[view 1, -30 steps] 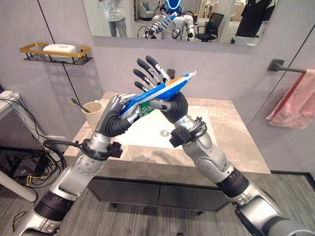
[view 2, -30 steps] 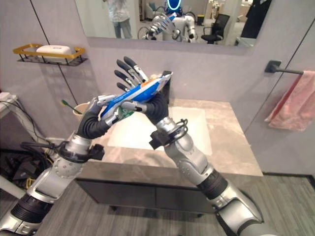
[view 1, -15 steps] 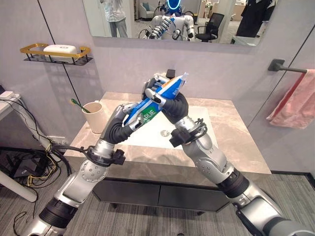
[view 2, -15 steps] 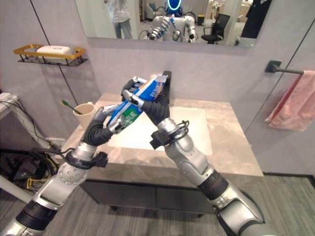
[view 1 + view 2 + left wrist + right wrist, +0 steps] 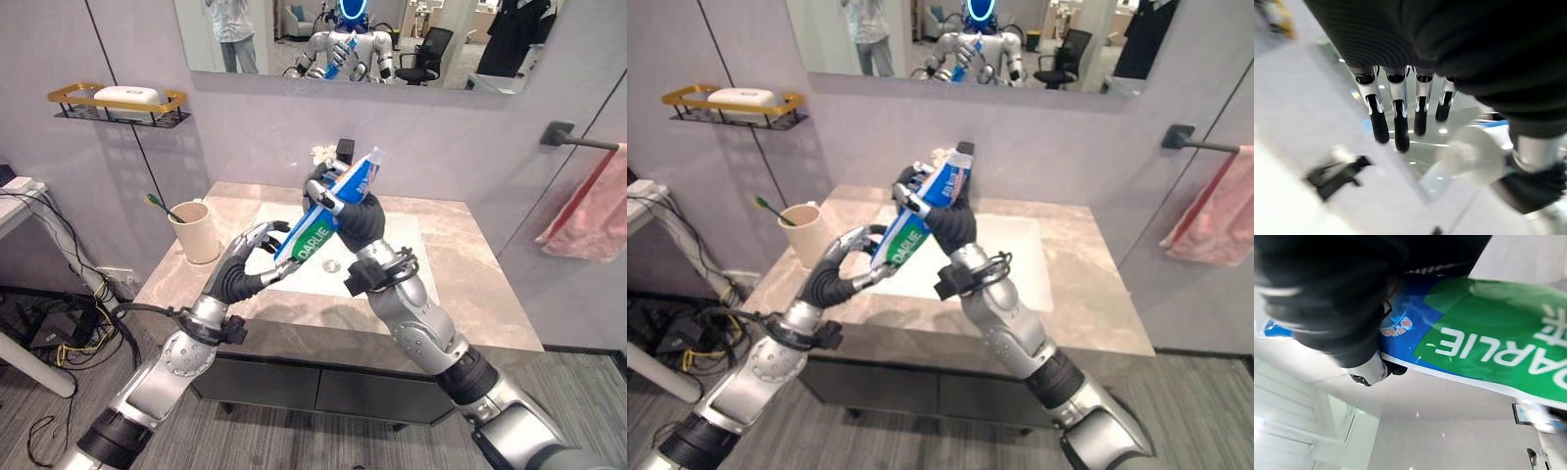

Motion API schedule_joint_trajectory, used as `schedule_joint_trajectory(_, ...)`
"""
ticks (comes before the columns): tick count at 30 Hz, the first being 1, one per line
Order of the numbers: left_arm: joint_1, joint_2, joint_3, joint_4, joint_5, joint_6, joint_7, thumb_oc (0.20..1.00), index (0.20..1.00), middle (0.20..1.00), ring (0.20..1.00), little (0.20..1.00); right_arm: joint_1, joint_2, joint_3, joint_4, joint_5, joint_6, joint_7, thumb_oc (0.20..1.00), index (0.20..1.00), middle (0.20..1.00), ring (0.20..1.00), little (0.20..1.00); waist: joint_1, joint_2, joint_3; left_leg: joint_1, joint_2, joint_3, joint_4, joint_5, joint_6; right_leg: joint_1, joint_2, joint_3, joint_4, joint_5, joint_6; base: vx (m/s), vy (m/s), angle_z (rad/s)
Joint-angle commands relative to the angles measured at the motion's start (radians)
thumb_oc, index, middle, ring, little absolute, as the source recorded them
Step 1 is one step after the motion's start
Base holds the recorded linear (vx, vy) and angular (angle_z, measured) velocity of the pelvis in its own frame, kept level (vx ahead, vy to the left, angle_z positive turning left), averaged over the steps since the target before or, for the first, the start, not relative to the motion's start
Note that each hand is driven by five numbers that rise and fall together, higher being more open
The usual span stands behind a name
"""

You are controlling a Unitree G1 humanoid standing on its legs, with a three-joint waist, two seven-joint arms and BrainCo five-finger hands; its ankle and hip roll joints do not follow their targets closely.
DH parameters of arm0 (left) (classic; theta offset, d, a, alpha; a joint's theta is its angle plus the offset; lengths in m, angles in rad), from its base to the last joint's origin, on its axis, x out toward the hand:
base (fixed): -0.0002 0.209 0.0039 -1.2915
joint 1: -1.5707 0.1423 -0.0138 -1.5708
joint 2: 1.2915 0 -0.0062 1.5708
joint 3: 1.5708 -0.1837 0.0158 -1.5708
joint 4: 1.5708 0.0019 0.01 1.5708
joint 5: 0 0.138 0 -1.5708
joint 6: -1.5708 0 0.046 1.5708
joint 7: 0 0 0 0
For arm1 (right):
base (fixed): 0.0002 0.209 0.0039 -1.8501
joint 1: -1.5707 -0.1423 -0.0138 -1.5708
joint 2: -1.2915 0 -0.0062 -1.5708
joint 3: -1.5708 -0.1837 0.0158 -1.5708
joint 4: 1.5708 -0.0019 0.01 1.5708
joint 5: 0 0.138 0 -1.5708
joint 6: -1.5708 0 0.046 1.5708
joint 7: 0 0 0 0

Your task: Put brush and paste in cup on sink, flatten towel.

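Observation:
My right hand is shut on a blue and green toothpaste tube, held steeply tilted above the white sink basin. In the right wrist view the tube runs past the curled right hand. My left hand hovers just under the tube's lower cap end, open; its straight fingers show beside the white cap. A beige cup stands at the counter's left end with a green-handled toothbrush in it. A pink towel hangs bunched on the wall rail at the right.
The marble counter surrounds the basin, with a black faucet at the back wall. A gold-rimmed wall shelf with soap hangs above the cup. A mirror spans the wall above.
My right hand closed round the tube and tipped it more upright. My left hand let go of the lower end, opened and dropped slightly.

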Motion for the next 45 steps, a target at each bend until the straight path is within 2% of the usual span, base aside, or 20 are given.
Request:
schedule_joint_trajectory(1, -0.028, 0.066, 0.014, -0.021, -0.008, -0.021, -0.008, 1.0, 1.0, 1.0, 1.0, 1.0, -0.069, 0.031, -0.135, -0.053, -0.035, -0.1, -0.012, 0.2, 0.2, 0.2, 0.2, 0.2, 0.027, -0.058, 0.037, -0.063, 0.01, -0.119, 0.014, 0.016, 0.035, 0.056, -0.179, 0.013, 0.074, 0.002, 0.119, -0.02, 0.144, 0.12)
schedule_joint_trajectory(4, 0.02, 0.088, 0.05, -0.036, -0.026, -0.026, -0.011, 1.0, 1.0, 1.0, 1.0, 1.0, -0.057, 0.024, -0.148, -0.062, -0.049, -0.1, -0.015, 0.2, 0.2, 0.2, 0.2, 0.2, 0.044, -0.063, 0.059, -0.085, -0.024, -0.141, 0.057, -0.006, 0.059, 0.054, -0.207, 0.013, 0.098, 0.033, 0.128, -0.03, 0.111, 0.15)
schedule_joint_trajectory(10, 0.136, 0.161, 0.134, -0.092, -0.071, -0.053, -0.053, 1.0, 1.0, 1.0, 1.0, 1.0, -0.049, -0.014, -0.199, -0.095, -0.11, -0.105, -0.036, 0.2, 0.2, 0.2, 0.2, 0.2, 0.073, -0.064, 0.082, -0.115, -0.108, -0.173, 0.099, -0.043, 0.105, 0.029, -0.283, 0.03, 0.143, 0.167, 0.15, -0.04, 0.183, 0.13)
schedule_joint_trajectory(14, 0.157, 0.186, 0.154, -0.104, -0.104, -0.064, -0.073, 1.0, 1.0, 1.0, 1.0, 1.0, -0.064, -0.017, -0.21, -0.093, -0.127, -0.114, -0.043, 0.2, 0.2, 0.2, 0.2, 0.2, 0.085, -0.052, 0.1, -0.127, -0.114, -0.161, 0.125, -0.058, 0.114, 0.007, -0.294, 0.013, 0.176, 0.149, 0.145, -0.07, 0.154, 0.1)
schedule_joint_trajectory(18, 0.191, 0.246, 0.135, -0.056, -0.116, -0.06, -0.132, 1.0, 1.0, 1.0, 1.0, 1.0, -0.064, -0.044, -0.249, -0.087, -0.127, -0.136, -0.047, 0.2, 0.2, 0.2, 0.2, 0.2, 0.079, -0.012, 0.12, -0.138, -0.103, -0.169, 0.137, -0.052, 0.13, -0.04, -0.153, 0.0, 0.294, -0.037, 0.087, -0.03, 0.196, 0.11)
schedule_joint_trajectory(19, 0.207, 0.265, 0.135, -0.033, -0.107, -0.052, -0.15, 1.0, 1.0, 1.0, 1.0, 1.0, -0.072, -0.052, -0.252, -0.086, -0.132, -0.143, -0.051, 0.2, 0.2, 0.2, 0.2, 0.2, 0.081, -0.001, 0.131, -0.137, -0.111, -0.167, 0.127, -0.042, 0.141, -0.074, -0.076, -0.032, 0.343, -0.094, 0.063, 0.0, 0.143, 0.06)
schedule_joint_trajectory(20, 0.206, 0.264, 0.134, -0.032, -0.107, -0.053, -0.15, 1.0, 1.0, 1.0, 1.0, 1.0, -0.073, -0.052, -0.252, -0.085, -0.132, -0.144, -0.051, 0.2, 0.2, 0.2, 0.2, 0.2, 0.08, 0.0, 0.13, -0.136, -0.109, -0.168, 0.126, -0.044, 0.139, -0.076, -0.075, -0.033, 0.351, -0.1, 0.062, -0.01, 0.13, -0.08)
schedule_joint_trajectory(23, 0.214, 0.279, 0.129, -0.019, -0.102, -0.046, -0.175, 1.0, 1.0, 1.0, 1.0, 1.0, -0.075, -0.084, -0.266, -0.093, -0.145, -0.153, -0.062, 0.2, 0.2, 0.2, 0.2, 0.2, 0.067, -0.001, 0.144, -0.126, -0.139, -0.166, 0.1, -0.032, 0.148, -0.12, 0.066, -0.042, 0.39, -0.148, 0.037, 0.01, 0.095, 0.0)
schedule_joint_trajectory(31, 0.238, 0.288, 0.115, -0.002, -0.104, -0.046, -0.209, 1.0, 1.0, 1.0, 1.0, 1.0, -0.093, -0.115, -0.263, -0.091, -0.173, -0.151, -0.093, 0.2, 0.2, 0.2, 0.2, 0.2, 0.065, 0.009, 0.137, -0.11, -0.153, -0.172, 0.113, -0.046, 0.127, -0.036, 0.107, -0.029, 0.253, -0.162, 0.015, 0.1, -0.028, 0.05)
schedule_joint_trajectory(32, 0.237, 0.276, 0.11, 0.016, -0.125, -0.04, -0.222, 1.0, 1.0, 1.0, 1.0, 1.0, -0.101, -0.136, -0.268, -0.098, -0.193, -0.149, -0.101, 0.2, 0.2, 0.2, 0.2, 0.2, 0.065, 0.011, 0.144, -0.132, -0.156, -0.162, 0.226, -0.067, 0.105, 0.001, 0.112, -0.009, 0.2, -0.163, 0.001, 0.1, -0.037, 0.02)
schedule_joint_trajectory(33, 0.236, 0.275, 0.109, 0.017, -0.126, -0.04, -0.222, 1.0, 1.0, 1.0, 1.0, 1.0, -0.102, -0.137, -0.268, -0.098, -0.193, -0.149, -0.101, 0.2, 0.2, 0.2, 0.2, 0.2, 0.065, 0.013, 0.146, -0.137, -0.154, -0.162, 0.238, -0.073, 0.103, 0.003, 0.114, -0.01, 0.196, -0.162, 0.0, 0.16, -0.091, 0.06)
schedule_joint_trajectory(34, 0.238, 0.269, 0.105, 0.027, -0.143, -0.039, -0.242, 1.0, 1.0, 1.0, 1.0, 1.0, -0.119, -0.169, -0.28, -0.117, -0.219, -0.15, -0.104, 0.2, 0.2, 0.2, 0.2, 0.2, 0.075, 0.016, 0.167, -0.207, -0.146, -0.154, 0.388, -0.023, 0.047, 0.04, 0.105, -0.013, 0.167, -0.161, -0.012, 0.05, -0.065, 0.05)
schedule_joint_trajectory(35, 0.235, 0.269, 0.104, 0.028, -0.144, -0.039, -0.242, 1.0, 1.0, 1.0, 1.0, 1.0, -0.119, -0.17, -0.281, -0.118, -0.219, -0.15, -0.105, 0.2, 0.2, 0.2, 0.2, 0.2, 0.073, 0.018, 0.168, -0.216, -0.143, -0.156, 0.403, -0.027, 0.044, 0.04, 0.108, -0.016, 0.164, -0.159, -0.014, 0.06, -0.089, 0.07)
schedule_joint_trajectory(36, 0.229, 0.265, 0.093, 0.036, -0.153, -0.037, -0.25, 1.0, 1.0, 1.0, 1.0, 1.0, -0.127, -0.184, -0.294, -0.125, -0.23, -0.152, -0.111, 0.2, 0.2, 0.2, 0.2, 0.2, 0.075, 0.018, 0.179, -0.261, -0.132, -0.159, 0.486, 0.006, 0.007, 0.055, 0.1, -0.026, 0.153, -0.161, -0.023, 0.03, -0.046, 0.11)
schedule_joint_trajectory(37, 0.229, 0.249, 0.075, 0.072, -0.191, -0.024, -0.268, 1.0, 1.0, 1.0, 1.0, 1.0, -0.134, -0.199, -0.319, -0.132, -0.244, -0.154, -0.132, 0.2, 0.2, 0.2, 0.2, 0.2, 0.08, 0.02, 0.192, -0.318, -0.087, -0.156, 0.542, 0.069, -0.035, 0.077, 0.078, -0.054, 0.137, -0.17, -0.031, 0.06, -0.022, 0.39)
schedule_joint_trajectory(39, 0.231, 0.235, 0.064, 0.113, -0.207, -0.005, -0.28, 1.0, 1.0, 1.0, 1.0, 1.0, -0.119, -0.221, -0.344, -0.133, -0.259, -0.154, -0.153, 0.2, 0.2, 0.2, 0.2, 0.2, 0.069, 0.021, 0.182, -0.344, 0.017, -0.127, 0.457, 0.057, -0.019, 0.095, 0.051, -0.092, 0.116, -0.181, -0.023, 0.09, 0.059, 0.69)
schedule_joint_trajectory(40, 0.232, 0.235, 0.063, 0.113, -0.207, -0.005, -0.28, 1.0, 1.0, 1.0, 1.0, 1.0, -0.117, -0.221, -0.343, -0.135, -0.26, -0.154, -0.154, 0.2, 0.2, 0.2, 0.2, 0.2, 0.07, 0.02, 0.181, -0.339, 0.016, -0.125, 0.451, 0.056, -0.019, 0.097, 0.051, -0.091, 0.115, -0.182, -0.023, 0.19, 0.209, 0.68)
schedule_joint_trajectory(41, 0.265, 0.252, 0.073, 0.137, -0.17, -0.005, -0.269, 1.0, 1.0, 1.0, 1.0, 1.0, -0.15, -0.226, -0.322, -0.128, -0.284, -0.148, -0.15, 0.2, 0.2, 0.2, 0.2, 0.2, 0.088, 0.026, 0.174, -0.325, 0.033, -0.188, 0.309, 0.042, 0.0, 0.101, 0.044, -0.063, 0.107, -0.193, -0.012, 0.14, 0.159, 0.43)
schedule_joint_trajectory(42, 0.266, 0.251, 0.074, 0.137, -0.169, -0.005, -0.268, 1.0, 1.0, 1.0, 1.0, 1.0, -0.152, -0.225, -0.32, -0.126, -0.284, -0.149, -0.15, 0.2, 0.2, 0.2, 0.2, 0.2, 0.087, 0.025, 0.174, -0.321, 0.032, -0.187, 0.299, 0.047, -0.001, 0.1, 0.044, -0.062, 0.108, -0.193, -0.012, 0.19, 0.234, 0.28)
schedule_joint_trajectory(45, 0.256, 0.258, 0.073, 0.171, -0.171, -0.001, -0.255, 1.0, 1.0, 1.0, 1.0, 1.0, -0.178, -0.259, -0.314, -0.114, -0.306, -0.137, -0.16, 0.2, 0.2, 0.2, 0.2, 0.2, 0.086, 0.044, 0.167, -0.317, 0.122, -0.201, 0.184, 0.154, -0.044, 0.114, 0.002, -0.065, 0.117, -0.207, 0.005, 0.14, 0.237, -0.16)
